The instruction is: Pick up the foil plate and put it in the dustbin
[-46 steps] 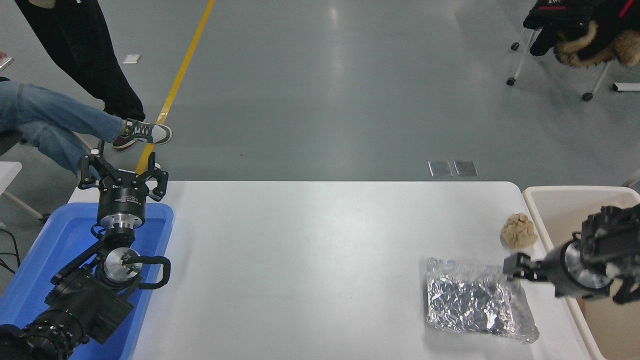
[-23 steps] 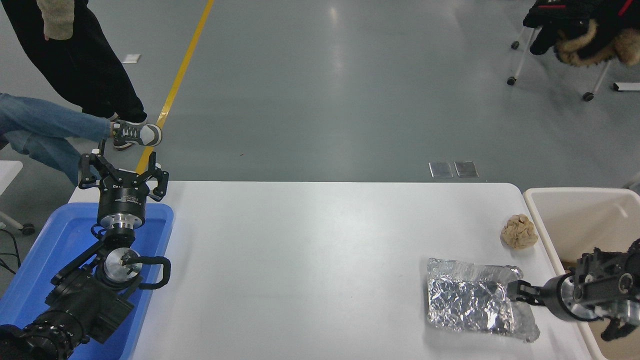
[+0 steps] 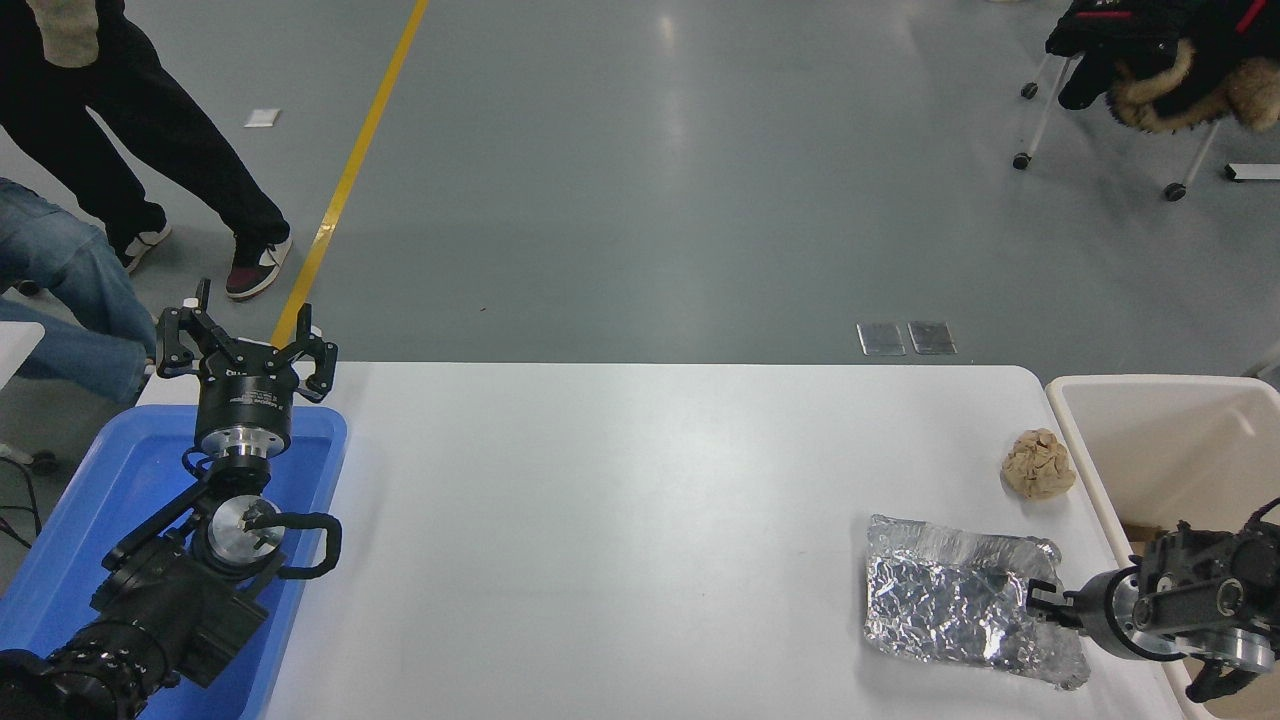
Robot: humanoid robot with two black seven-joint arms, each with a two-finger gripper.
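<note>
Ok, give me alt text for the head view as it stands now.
The right gripper reaches in from the right edge to the right rim of the crinkled foil plate on the white table, with a crumpled paper ball behind it and the beige dustbin beside the table. The left gripper sits open over a blue tray.

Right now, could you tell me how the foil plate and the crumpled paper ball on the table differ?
The foil plate is shiny silver; the paper ball is matte tan. The plate is flat, shallow and roughly rectangular, while the ball is a rounded lump. The plate is much larger than the ball. The right hand is at the plate's right edge; nothing touches the ball. Both are crinkled and lie near the dustbin.
</note>
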